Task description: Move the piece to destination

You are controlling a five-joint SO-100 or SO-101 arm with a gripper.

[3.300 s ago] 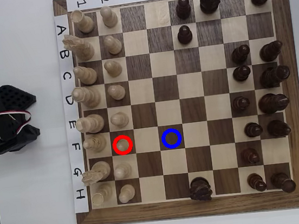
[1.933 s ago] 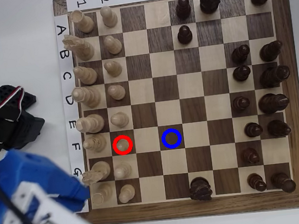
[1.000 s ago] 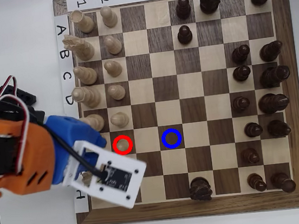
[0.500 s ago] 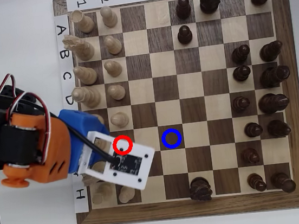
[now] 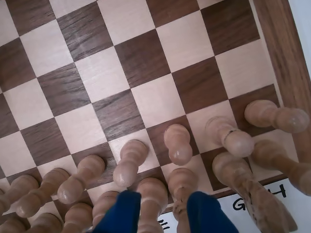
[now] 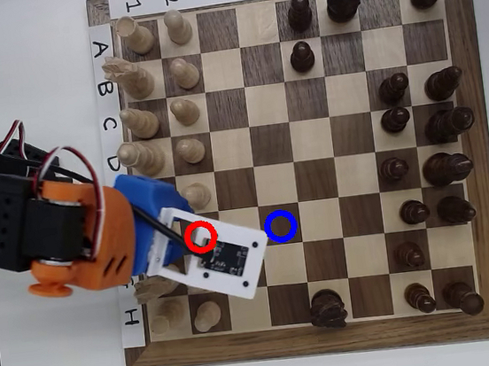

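Observation:
In the overhead view the piece (image 6: 200, 236), a pale pawn ringed in red, stands in the second column under my wrist. The destination (image 6: 280, 226), a dark square ringed in blue, lies two squares to its right. My white camera board (image 6: 227, 261) hides the fingers there. In the wrist view my gripper (image 5: 165, 216) is open and empty. Its blue fingers (image 5: 124, 213) sit at the bottom edge above the pale back-row pieces. A pale pawn (image 5: 179, 143), likely the piece, stands just beyond the gap. No ring shows in this view.
Other pale pawns (image 5: 130, 160) flank it closely in a row, with taller pale pieces (image 5: 243, 184) behind. Dark pieces (image 6: 403, 168) crowd the board's right side, and one dark piece (image 6: 328, 308) stands at the bottom. The board's wooden rim (image 5: 284, 53) runs along the right of the wrist view.

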